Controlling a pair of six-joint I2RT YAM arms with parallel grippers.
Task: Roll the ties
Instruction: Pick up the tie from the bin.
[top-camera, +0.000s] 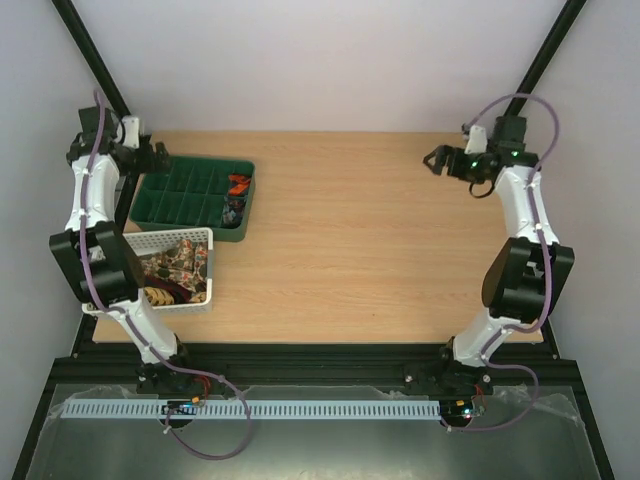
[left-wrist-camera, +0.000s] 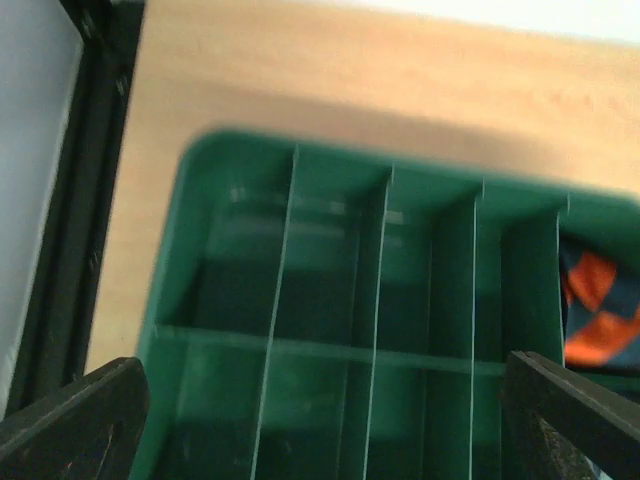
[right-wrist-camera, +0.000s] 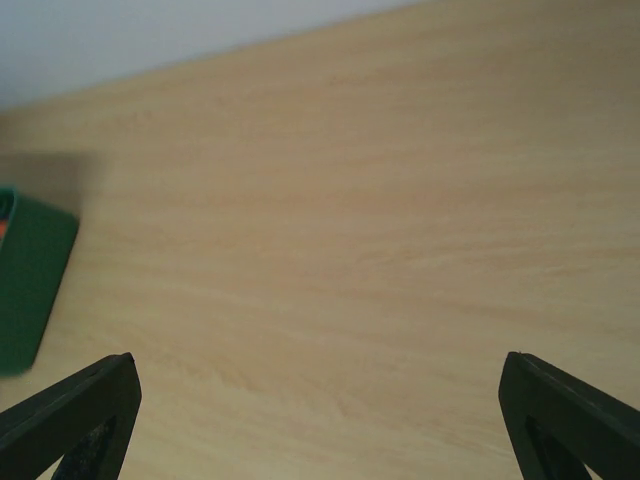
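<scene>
Black jaws on both sides are spread wide with nothing between them. Left gripper (top-camera: 150, 156) hangs over the far left corner of the green tray (top-camera: 186, 186), not touching it, and its arm stands folded along the table's (top-camera: 380, 250) left edge. Right gripper (top-camera: 437, 160) floats above bare wood at the far right, pointing left, with the elbow bent up behind it. Ties: an orange-red tie (top-camera: 238, 183) and a darker coil (top-camera: 233, 212) sit in the tray's right-hand compartments, while a brown floral tie (top-camera: 180, 262) and a gold-patterned tie (top-camera: 158, 295) lie loose in the white basket (top-camera: 170, 236) just beside it.
</scene>
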